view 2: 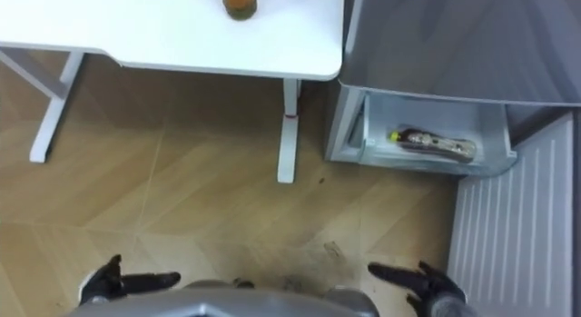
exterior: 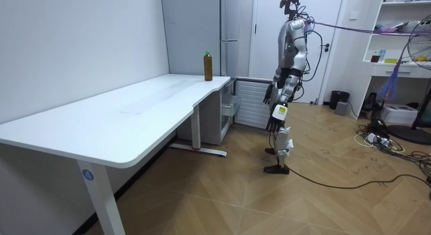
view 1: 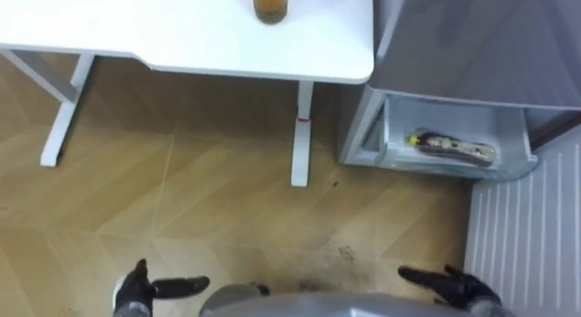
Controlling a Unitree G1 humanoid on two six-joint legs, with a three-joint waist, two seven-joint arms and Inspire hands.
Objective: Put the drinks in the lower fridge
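A drink bottle [view 1: 270, 3] with amber liquid stands upright near the white table's [view 1: 182, 35] far right corner; in the room view the bottle [exterior: 208, 65] has a green cap. A second, dark bottle [view 1: 451, 148] with a yellow cap lies on its side in the fridge's open lower drawer [view 1: 399, 158]. My left hand [view 1: 150, 288] and right hand [view 1: 458, 286] hang low at my sides, both open and holding nothing. Both are well short of the table and the drawer.
The grey fridge [exterior: 229, 33] stands just right of the table, its lower door [view 1: 526, 235] swung open on my right. White table legs [view 1: 301, 135] stand on the wood floor to the left of the fridge. I stand on open floor facing them.
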